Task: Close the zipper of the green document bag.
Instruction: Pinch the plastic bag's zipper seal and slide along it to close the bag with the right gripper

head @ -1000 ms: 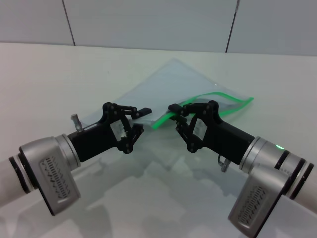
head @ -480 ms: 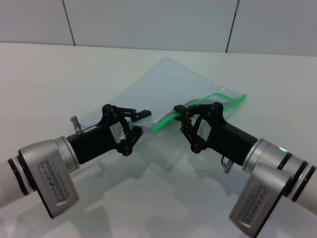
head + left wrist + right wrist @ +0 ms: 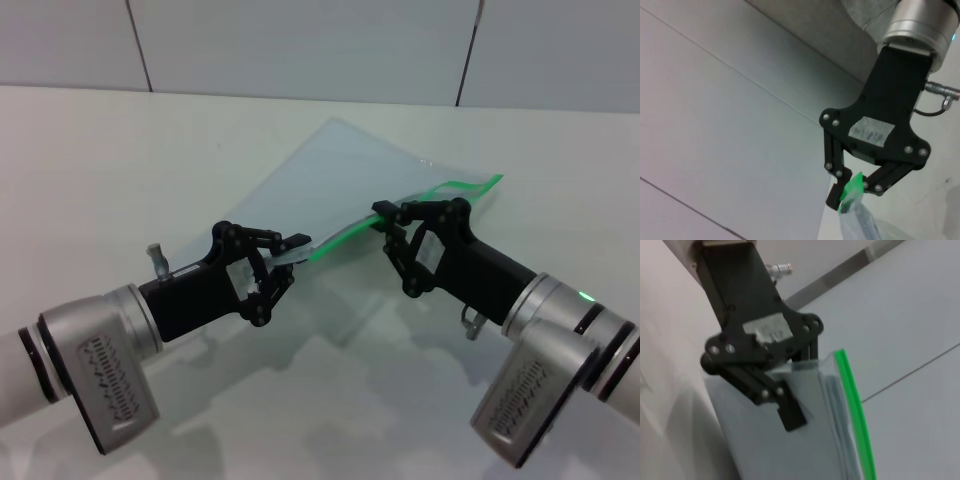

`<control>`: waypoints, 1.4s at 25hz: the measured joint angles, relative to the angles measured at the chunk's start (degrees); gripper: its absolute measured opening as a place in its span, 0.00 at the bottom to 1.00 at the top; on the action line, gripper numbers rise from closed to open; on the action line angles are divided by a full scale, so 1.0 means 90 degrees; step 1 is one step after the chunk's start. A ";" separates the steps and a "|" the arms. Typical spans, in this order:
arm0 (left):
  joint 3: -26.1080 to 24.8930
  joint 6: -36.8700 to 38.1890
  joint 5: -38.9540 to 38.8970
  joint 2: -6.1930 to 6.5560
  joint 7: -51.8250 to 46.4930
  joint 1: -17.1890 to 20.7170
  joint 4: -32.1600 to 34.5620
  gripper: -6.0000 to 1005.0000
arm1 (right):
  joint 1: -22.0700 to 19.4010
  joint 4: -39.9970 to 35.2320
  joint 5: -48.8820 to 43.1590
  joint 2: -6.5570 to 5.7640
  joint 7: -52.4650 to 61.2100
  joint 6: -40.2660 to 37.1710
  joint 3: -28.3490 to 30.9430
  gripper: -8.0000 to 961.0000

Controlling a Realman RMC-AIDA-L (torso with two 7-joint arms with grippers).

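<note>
The green document bag (image 3: 340,175), a translucent pale pouch, is held tilted above the table between both grippers. Its zipper (image 3: 340,237), a bright green strip, runs along the near edge from one gripper to the other and curls on past the right one. My left gripper (image 3: 290,252) is shut on the bag's near-left corner at the strip's end. My right gripper (image 3: 388,214) is shut on the zipper further right. The left wrist view shows the right gripper (image 3: 847,192) pinching the green zipper (image 3: 854,183). In the right wrist view the left gripper (image 3: 795,390) clamps the bag (image 3: 775,450) beside the zipper (image 3: 856,407).
The white table (image 3: 100,150) stretches out under the bag. A pale panelled wall (image 3: 300,40) with dark seams stands behind it. Both forearms reach in from the near corners.
My right gripper has slid right along the zipper, away from the left one. The green stretch between the two grippers is longer and straighter. The left gripper shifted slightly right and down.
</note>
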 joint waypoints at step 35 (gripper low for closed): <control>-0.0084 0.0505 0.0323 -0.0018 0.0081 0.0504 0.0091 0.05 | -0.0516 -0.0955 0.3235 0.0007 0.0049 -0.0007 0.0995 0.16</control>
